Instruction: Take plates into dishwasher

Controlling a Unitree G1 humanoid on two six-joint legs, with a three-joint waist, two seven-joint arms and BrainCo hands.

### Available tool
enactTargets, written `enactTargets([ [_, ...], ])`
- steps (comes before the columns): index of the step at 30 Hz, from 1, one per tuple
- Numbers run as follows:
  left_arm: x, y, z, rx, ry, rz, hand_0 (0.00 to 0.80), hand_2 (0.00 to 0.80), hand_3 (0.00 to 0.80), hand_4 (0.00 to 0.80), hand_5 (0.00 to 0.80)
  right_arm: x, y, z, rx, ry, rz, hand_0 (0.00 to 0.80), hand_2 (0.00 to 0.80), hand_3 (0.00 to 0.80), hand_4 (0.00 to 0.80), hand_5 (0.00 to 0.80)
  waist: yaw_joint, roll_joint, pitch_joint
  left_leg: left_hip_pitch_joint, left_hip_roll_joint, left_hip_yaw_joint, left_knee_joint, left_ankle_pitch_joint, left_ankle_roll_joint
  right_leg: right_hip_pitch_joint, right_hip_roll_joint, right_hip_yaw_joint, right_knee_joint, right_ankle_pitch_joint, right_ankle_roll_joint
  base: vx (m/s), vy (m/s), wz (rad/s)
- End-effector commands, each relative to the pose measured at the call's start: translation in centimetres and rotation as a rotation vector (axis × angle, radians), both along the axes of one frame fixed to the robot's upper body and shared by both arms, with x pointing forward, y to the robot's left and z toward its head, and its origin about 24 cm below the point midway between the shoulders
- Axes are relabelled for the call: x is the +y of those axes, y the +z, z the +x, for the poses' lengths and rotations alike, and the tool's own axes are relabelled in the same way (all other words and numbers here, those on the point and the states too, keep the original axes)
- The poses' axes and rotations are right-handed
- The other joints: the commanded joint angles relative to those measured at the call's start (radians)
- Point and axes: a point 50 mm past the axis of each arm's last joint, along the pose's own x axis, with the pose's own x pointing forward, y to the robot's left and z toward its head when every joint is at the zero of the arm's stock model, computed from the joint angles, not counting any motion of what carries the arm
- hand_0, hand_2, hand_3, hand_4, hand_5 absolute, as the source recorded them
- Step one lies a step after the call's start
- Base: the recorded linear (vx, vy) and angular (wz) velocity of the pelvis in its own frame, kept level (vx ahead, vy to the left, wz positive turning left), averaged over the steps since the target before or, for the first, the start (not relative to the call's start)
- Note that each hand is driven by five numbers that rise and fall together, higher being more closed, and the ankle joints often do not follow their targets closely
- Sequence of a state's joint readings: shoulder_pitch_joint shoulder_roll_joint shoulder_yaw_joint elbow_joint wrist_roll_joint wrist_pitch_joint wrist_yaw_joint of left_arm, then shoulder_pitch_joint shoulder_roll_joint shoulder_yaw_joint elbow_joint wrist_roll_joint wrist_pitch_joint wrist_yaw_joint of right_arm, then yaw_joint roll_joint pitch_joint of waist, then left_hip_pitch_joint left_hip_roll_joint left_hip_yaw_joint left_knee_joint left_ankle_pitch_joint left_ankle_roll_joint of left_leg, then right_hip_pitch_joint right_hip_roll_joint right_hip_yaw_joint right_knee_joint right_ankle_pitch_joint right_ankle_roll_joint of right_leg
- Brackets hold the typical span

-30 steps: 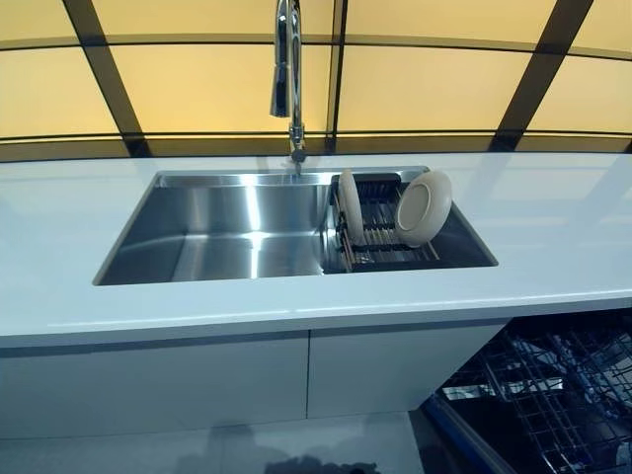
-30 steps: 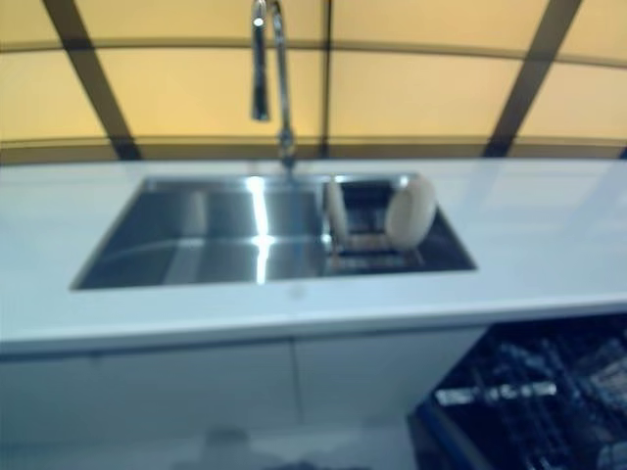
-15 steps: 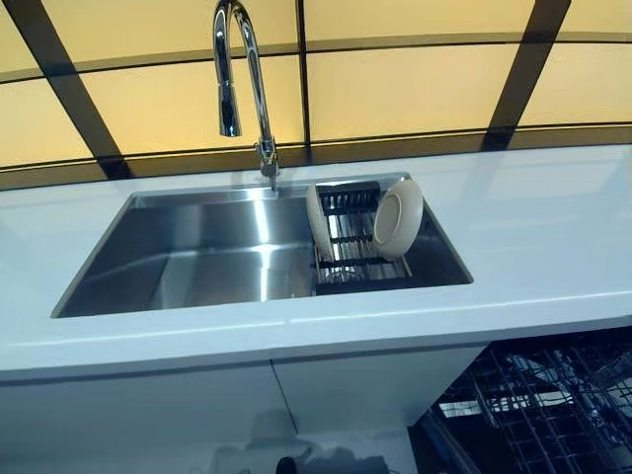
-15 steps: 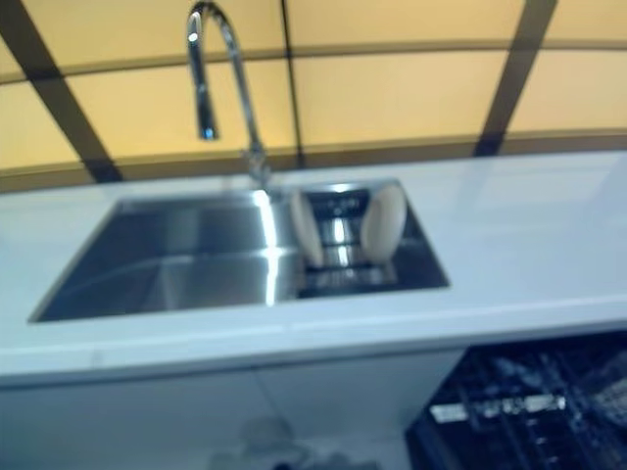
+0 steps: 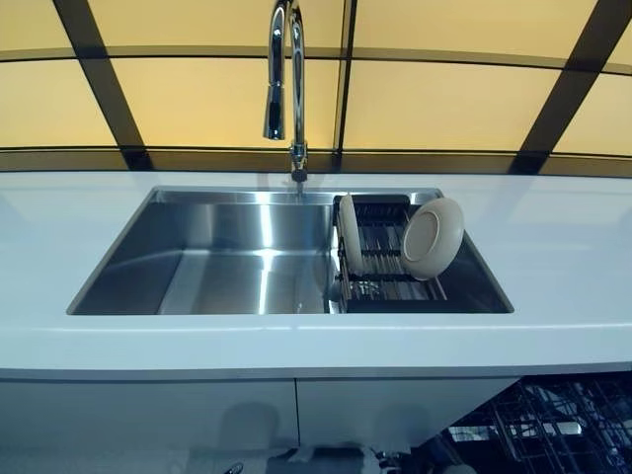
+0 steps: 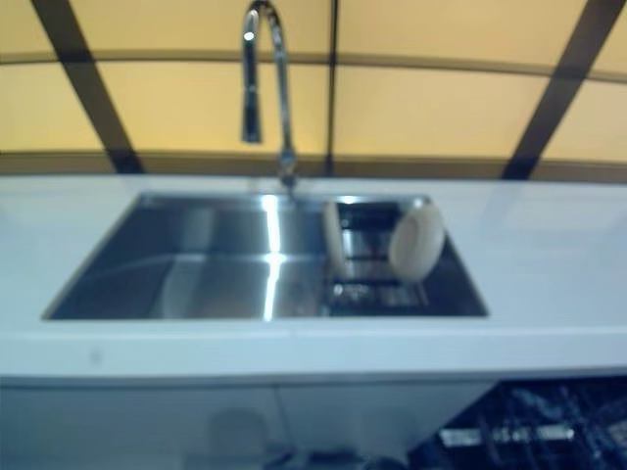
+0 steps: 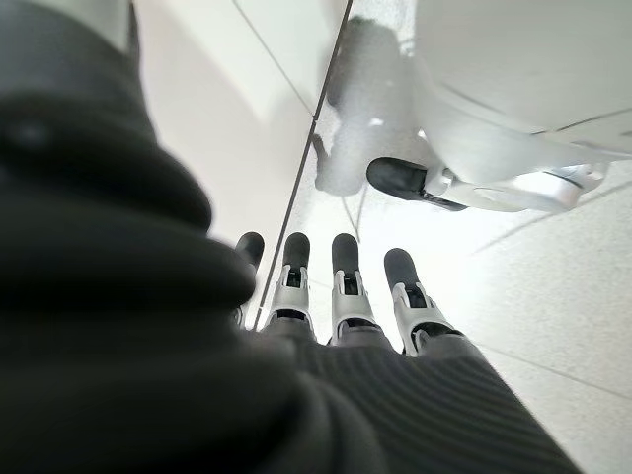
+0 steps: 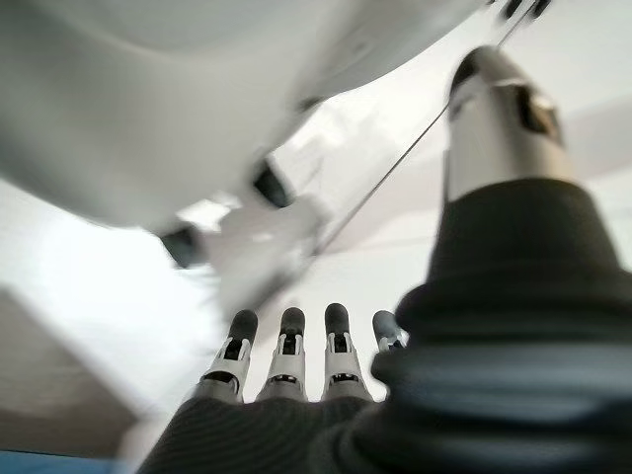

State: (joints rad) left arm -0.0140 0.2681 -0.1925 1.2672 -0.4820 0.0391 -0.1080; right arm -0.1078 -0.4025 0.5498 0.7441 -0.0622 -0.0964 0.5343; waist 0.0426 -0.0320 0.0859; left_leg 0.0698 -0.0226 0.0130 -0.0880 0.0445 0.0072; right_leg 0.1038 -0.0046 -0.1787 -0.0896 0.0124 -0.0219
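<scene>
Two round cream plates stand on edge in a dark wire rack (image 5: pixel 380 267) set in the right part of a brushed steel sink (image 5: pixel 227 252). The left plate (image 5: pixel 350 232) shows almost edge-on and upright; the right plate (image 5: pixel 432 237) leans, its ringed underside turned toward the view. The two plates are apart, with bare rack bars between them. The sink is a rectangular basin with a glossy bottom, and a tall curved chrome tap (image 5: pixel 284 89) rises behind its back rim. Around the sink runs a smooth pale surface (image 5: pixel 553 247), with flat pale cabinet fronts under its front edge. Behind it is a wall of amber panels (image 5: pixel 197 99) divided by dark bars. At the lower right an open dishwasher (image 5: pixel 553 430) shows its dark wire basket.

Neither hand shows in the head views. Each wrist view shows its own hand hanging over a pale tiled floor (image 7: pixel 553 286): the left hand (image 7: pixel 346 296) and the right hand (image 8: pixel 286 360) both have straight fingers, spread side by side, holding nothing.
</scene>
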Motion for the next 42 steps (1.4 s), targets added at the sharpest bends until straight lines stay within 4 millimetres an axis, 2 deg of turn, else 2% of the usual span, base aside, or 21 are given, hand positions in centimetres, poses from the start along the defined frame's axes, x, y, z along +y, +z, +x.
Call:
enactTargets([
  [1,1.5,0.6,1.3,-0.008,-0.063,0.037,0.0,0.0,0.0,0.0,0.0,1.1,5.2,3.6,-0.003,0.218,0.14,0.0,0.0,0.0,0.0,0.0,0.002,-0.043,0.005,-0.023,-0.009,0.021,0.001,-0.05,0.034,-0.016,-0.027,-0.018,0.002,0.0,0.039,0.0,0.0,0.0],
  [2,1.7,0.7,1.4,-0.01,-0.058,0.04,0.0,0.0,0.0,0.0,0.0,1.0,6.0,3.8,-0.023,0.258,0.152,0.0,0.0,0.0,0.0,0.0,-0.001,-0.046,0.004,-0.023,-0.007,0.025,0.001,-0.051,0.032,-0.018,-0.027,-0.019,0.002,0.0,0.04,0.0,0.0,0.0],
  [4,2.0,0.8,1.2,-0.007,-0.038,0.048,0.0,0.0,0.0,0.0,0.0,1.1,8.8,4.2,-0.037,0.354,0.193,0.0,0.0,0.0,0.0,0.0,-0.011,-0.053,-0.003,-0.024,-0.003,0.036,0.001,-0.053,0.027,-0.019,-0.027,-0.019,0.002,-0.002,0.042,0.0,0.0,0.0],
  [7,2.2,0.7,0.7,0.004,-0.017,0.053,0.0,0.0,0.0,0.0,0.0,1.2,11.2,4.8,-0.061,0.401,0.252,0.0,0.0,0.0,0.0,0.0,-0.021,-0.058,-0.015,-0.021,0.001,0.048,0.001,-0.057,0.023,-0.018,-0.027,-0.019,0.002,-0.005,0.042,0.001,0.007,-0.05],
  [12,2.1,0.4,-0.5,0.028,-0.005,0.048,0.0,0.0,0.0,0.0,0.0,1.5,13.1,4.9,-0.052,0.455,0.314,0.0,0.0,0.0,0.0,0.0,-0.025,-0.058,-0.027,-0.015,0.004,0.057,0.001,-0.064,0.025,-0.015,-0.028,-0.014,0.002,-0.008,0.043,0.002,0.002,-0.01],
  [16,2.3,0.4,-0.9,0.04,-0.016,0.053,0.0,0.0,0.0,0.0,0.0,2.1,14.3,4.9,0.032,0.493,0.42,0.0,0.0,0.0,0.0,0.0,-0.026,-0.058,-0.03,-0.01,0.006,0.065,0.001,-0.068,0.026,-0.01,-0.028,-0.014,0.002,-0.011,0.043,0.003,-0.002,-0.02],
  [21,2.4,0.5,-0.3,0.033,-0.043,0.044,0.0,0.0,0.0,0.0,0.0,4.4,15.8,3.8,0.292,0.563,0.748,0.0,0.0,0.0,0.0,0.0,-0.024,-0.056,-0.036,0.003,0.008,0.063,0.001,-0.074,0.025,0.004,-0.028,-0.013,0.002,-0.02,0.04,0.002,0.0,-0.01],
  [24,2.3,0.5,-0.2,0.036,-0.062,0.037,0.0,0.0,0.0,0.0,0.0,5.7,16.3,3.5,0.381,0.59,0.903,0.0,0.0,0.0,0.0,0.0,-0.017,-0.055,-0.045,0.008,0.008,0.056,0.001,-0.077,0.025,0.01,-0.028,-0.012,0.002,-0.026,0.04,0.0,0.0,0.0],
  [27,1.9,0.3,-0.5,0.05,-0.077,0.027,0.0,0.0,0.0,0.0,0.0,7.2,17.8,3.8,0.39,0.569,1.094,0.0,0.0,0.0,0.0,0.0,-0.011,-0.056,-0.053,0.011,0.008,0.052,0.001,-0.079,0.024,0.014,-0.029,-0.016,0.002,-0.03,0.039,0.0,0.0,0.0],
  [31,1.2,0.0,-1.5,0.069,-0.084,0.016,0.0,0.0,0.0,0.0,0.0,8.5,20.9,5.3,0.267,0.488,1.293,0.0,0.0,0.0,0.0,0.0,-0.006,-0.053,-0.065,0.015,0.009,0.048,0.001,-0.084,0.025,0.018,-0.029,-0.016,0.002,-0.034,0.04,0.0,0.0,0.0],
  [34,1.0,-0.2,-1.7,0.076,-0.09,0.017,0.0,0.0,0.0,0.0,0.0,7.5,22.9,7.4,0.102,0.362,1.334,0.0,0.0,0.0,0.0,0.0,-0.007,-0.052,-0.069,0.019,0.01,0.052,0.001,-0.089,0.025,0.019,-0.028,-0.016,0.002,-0.036,0.041,0.0,0.0,0.0],
  [37,1.1,-0.1,-1.8,0.076,-0.089,0.022,0.0,0.0,0.0,0.0,0.0,5.0,25.0,9.7,-0.107,0.219,1.322,0.0,0.0,0.0,0.0,0.0,-0.011,-0.052,-0.07,0.023,0.011,0.055,0.001,-0.093,0.023,0.02,-0.027,-0.013,0.002,-0.037,0.041,0.0,0.0,0.0],
  [40,1.3,-0.1,-2.1,0.08,-0.081,0.029,0.0,0.0,0.0,0.0,0.0,0.7,27.6,12.2,-0.332,0.051,1.278,0.0,0.0,0.0,0.0,0.0,-0.02,-0.053,-0.071,0.029,0.013,0.062,0.001,-0.096,0.022,0.021,-0.026,-0.007,0.002,-0.034,0.043,0.0,0.0,0.0],
  [41,1.3,-0.1,-2.0,0.079,-0.079,0.028,0.0,0.0,0.0,0.0,0.0,0.3,27.9,12.5,-0.363,0.022,1.266,0.0,0.0,0.0,0.0,0.0,-0.02,-0.053,-0.07,0.031,0.013,0.063,0.001,-0.096,0.022,0.022,-0.025,-0.006,0.002,-0.033,0.043,0.0,0.0,0.0],
  [42,1.3,-0.1,-2.1,0.077,-0.076,0.026,0.0,0.0,0.0,0.0,0.0,-1.2,28.9,13.1,-0.412,-0.045,1.247,0.0,0.0,0.0,0.0,0.0,-0.023,-0.053,-0.07,0.033,0.014,0.064,0.001,-0.096,0.021,0.023,-0.025,-0.006,0.002,-0.033,0.043,0.013,0.008,-0.05],
])
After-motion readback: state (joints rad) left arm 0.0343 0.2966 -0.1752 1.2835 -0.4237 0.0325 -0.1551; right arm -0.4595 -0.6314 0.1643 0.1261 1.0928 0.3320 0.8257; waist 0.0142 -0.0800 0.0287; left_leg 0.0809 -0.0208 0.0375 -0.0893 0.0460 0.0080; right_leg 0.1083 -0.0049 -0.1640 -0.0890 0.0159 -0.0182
